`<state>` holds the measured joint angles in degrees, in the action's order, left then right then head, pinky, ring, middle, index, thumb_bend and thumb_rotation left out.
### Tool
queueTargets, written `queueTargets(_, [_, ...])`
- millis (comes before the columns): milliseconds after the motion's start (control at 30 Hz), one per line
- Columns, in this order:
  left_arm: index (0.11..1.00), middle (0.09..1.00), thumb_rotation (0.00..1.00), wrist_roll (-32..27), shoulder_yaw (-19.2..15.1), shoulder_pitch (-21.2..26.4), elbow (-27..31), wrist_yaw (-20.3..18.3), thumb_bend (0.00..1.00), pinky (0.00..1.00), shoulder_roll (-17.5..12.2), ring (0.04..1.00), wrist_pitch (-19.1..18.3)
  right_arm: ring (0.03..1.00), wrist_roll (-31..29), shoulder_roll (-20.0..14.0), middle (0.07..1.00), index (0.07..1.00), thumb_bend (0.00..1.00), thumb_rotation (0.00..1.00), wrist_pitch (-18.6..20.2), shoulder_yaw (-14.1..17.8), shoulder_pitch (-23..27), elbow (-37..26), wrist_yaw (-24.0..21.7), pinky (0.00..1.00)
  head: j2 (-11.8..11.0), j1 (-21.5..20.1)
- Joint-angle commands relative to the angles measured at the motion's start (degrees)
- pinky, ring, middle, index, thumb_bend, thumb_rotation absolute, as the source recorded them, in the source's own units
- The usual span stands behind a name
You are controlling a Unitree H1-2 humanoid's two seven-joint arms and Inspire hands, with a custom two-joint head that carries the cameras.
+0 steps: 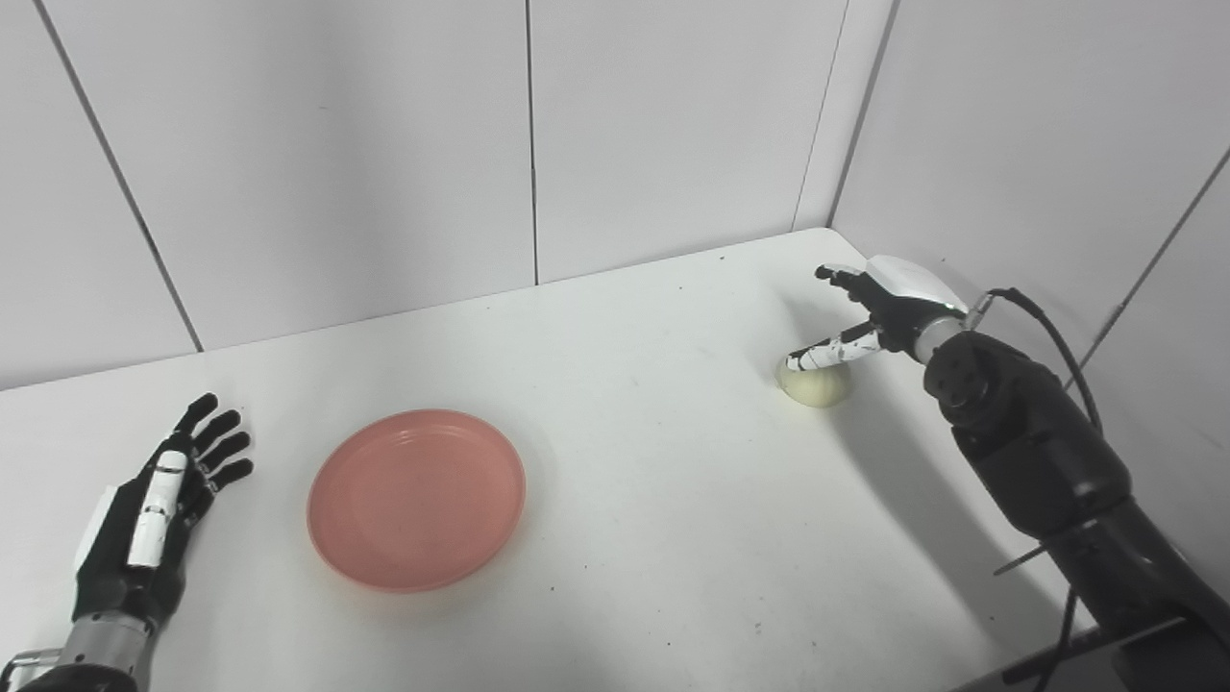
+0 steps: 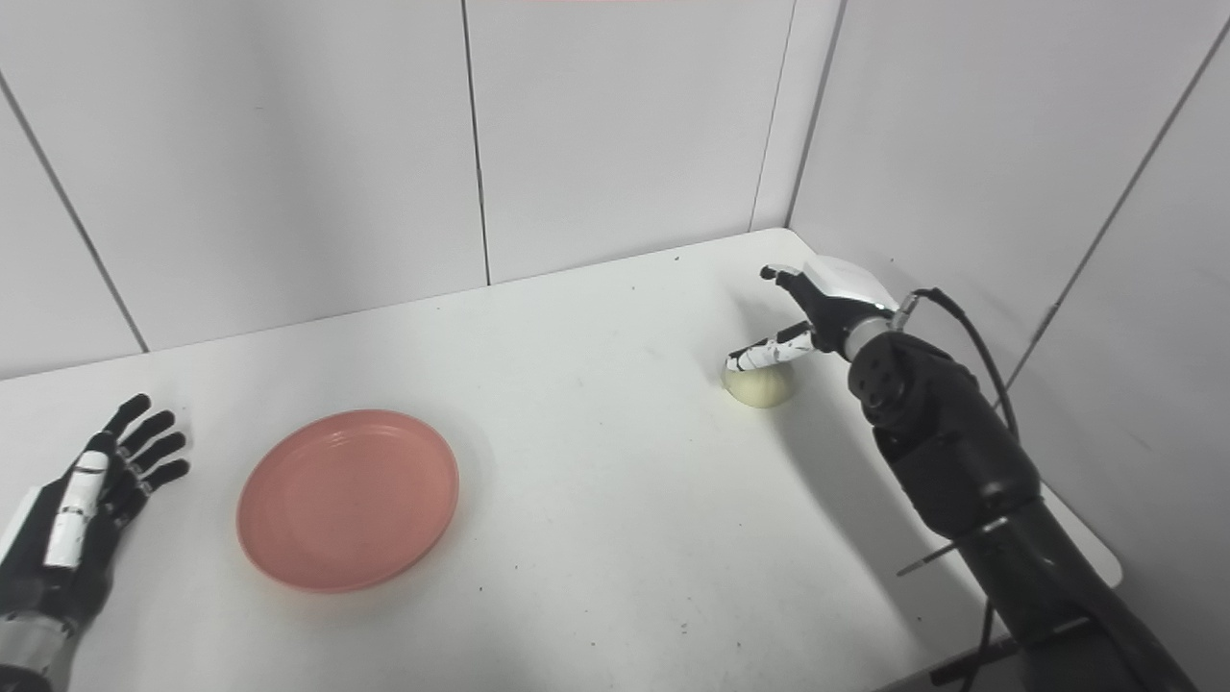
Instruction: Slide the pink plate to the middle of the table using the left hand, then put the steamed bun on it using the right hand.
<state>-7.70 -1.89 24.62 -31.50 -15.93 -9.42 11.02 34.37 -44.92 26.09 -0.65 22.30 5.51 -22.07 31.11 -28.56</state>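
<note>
Pink plate [image 1: 416, 499] is lying left of the counter's [image 1: 625, 461] middle, the released left hand [image 1: 154, 509] resting just left of it, while the right hand [image 1: 870, 317] is hovering spread and empty over the steamed bun [image 1: 815, 383] far right.

Both hands [image 1: 159, 500] [image 1: 879, 308] splayed, empty.

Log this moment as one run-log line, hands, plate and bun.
left hand: open, beside pink plate, not touching | right hand: open over steamed bun | bun: on table, not on plate
</note>
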Motion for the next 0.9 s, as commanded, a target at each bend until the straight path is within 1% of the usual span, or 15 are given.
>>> queueTargets(0, [0.894,0.893,0.94,-0.2,0.0,-6.5,-4.1,-0.6,0.50,0.82,-0.6,0.870,0.4,0.837,-0.2,-1.5,0.885,0.884,1.00,0.47,0.0,0.3,2.5,-1.0,0.6,0.71,0.0,0.1])
queueTargets(133, [0.905,0.902,0.96,0.2,0.2,-6.2,-5.7,-1.0,0.51,0.84,-0.9,0.879,1.8,0.816,0.2,-1.2,0.880,0.881,1.00,0.47,0.4,-1.0,2.9,-0.5,0.5,0.67,0.2,0.1])
queueTargets(333, [0.900,0.898,0.95,-0.2,0.1,-6.1,-6.3,-1.3,0.52,0.84,-1.0,0.875,1.9,0.816,0.9,-0.9,0.883,0.876,1.00,0.46,0.7,-2.3,3.2,0.3,0.1,0.67,0.5,0.1])
queueTargets(567, [0.896,0.893,0.95,0.0,0.2,-6.4,-5.8,-1.5,0.53,0.83,-1.1,0.869,2.5,0.795,1.7,-0.9,0.882,0.869,1.00,0.39,0.8,-2.5,3.0,-0.3,-1.4,0.63,0.8,0.1])
queueTargets(800, [0.898,0.895,0.95,0.0,0.2,-6.7,-4.8,-1.6,0.52,0.84,-1.2,0.873,1.6,0.795,2.3,-1.3,0.875,0.862,1.00,0.32,0.8,-2.5,3.1,0.1,-3.6,0.64,1.2,0.1])
queueTargets(867, [0.897,0.894,0.96,0.1,0.3,-6.8,-4.7,-1.7,0.53,0.84,-1.2,0.872,1.7,0.799,2.2,-1.2,0.879,0.864,1.00,0.32,0.8,-2.4,3.1,0.5,-3.8,0.65,1.2,0.1])
